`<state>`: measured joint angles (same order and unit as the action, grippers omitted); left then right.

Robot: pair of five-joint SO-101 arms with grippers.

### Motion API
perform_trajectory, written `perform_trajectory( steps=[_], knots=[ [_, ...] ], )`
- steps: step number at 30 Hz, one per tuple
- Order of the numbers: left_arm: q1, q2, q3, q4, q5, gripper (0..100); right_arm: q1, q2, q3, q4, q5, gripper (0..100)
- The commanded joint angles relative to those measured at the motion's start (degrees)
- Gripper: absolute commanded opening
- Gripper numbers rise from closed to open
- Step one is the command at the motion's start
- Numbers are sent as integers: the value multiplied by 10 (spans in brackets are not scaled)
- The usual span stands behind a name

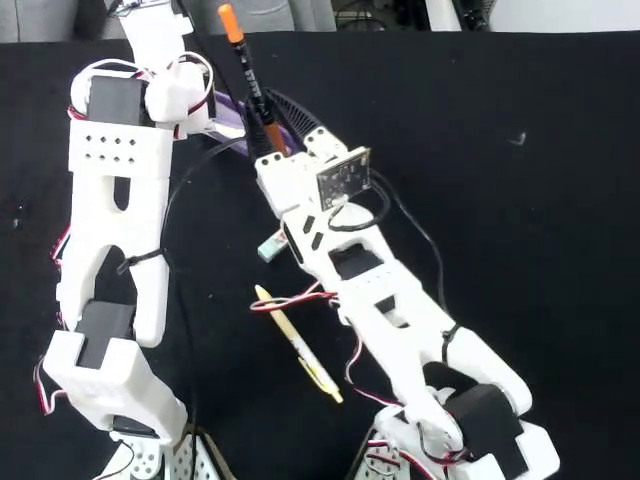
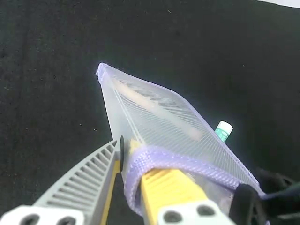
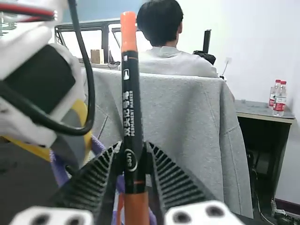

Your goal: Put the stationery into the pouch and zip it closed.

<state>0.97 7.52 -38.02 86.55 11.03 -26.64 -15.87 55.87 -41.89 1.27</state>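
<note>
Firmly, right gripper [image 3: 133, 151] pinches slim marker [image 3: 129, 103] (orange-capped), seemingly over mesh pouch [image 2: 159, 117]

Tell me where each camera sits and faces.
High view: above the table, looking down on left arm and right arm.
Left wrist view: on its arm, looking along the left gripper clamped on the pouch.
Right wrist view: on its arm, facing the room past the right gripper holding the marker.
Shared: the marker, in high and right wrist views.
</note>
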Motion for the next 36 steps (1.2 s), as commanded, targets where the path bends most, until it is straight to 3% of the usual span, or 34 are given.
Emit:
perform_trajectory(
  steps=[1, 7, 13, 24, 30, 36],
  knots=[
    [1, -15, -12, -17, 8, 29, 11, -21, -4, 1, 1, 11],
    [0, -15, -12, -20, 8, 29, 8, -36, 4, 2, 1, 28],
    [-16, -15, -12, -25, 8, 29, -6, -72, 29, 3, 0, 201],
    [-17, -14, -25, -21, 8, 29, -17, -218, -4, 206, 2, 201],
    [-18, -15, -24, -20, 5, 29, -10, -273, -4, 243, 2, 201],
    [-18, -16, -28, -24, 4, 29, 58, -343, -5, 263, -3, 201]
  ],
)
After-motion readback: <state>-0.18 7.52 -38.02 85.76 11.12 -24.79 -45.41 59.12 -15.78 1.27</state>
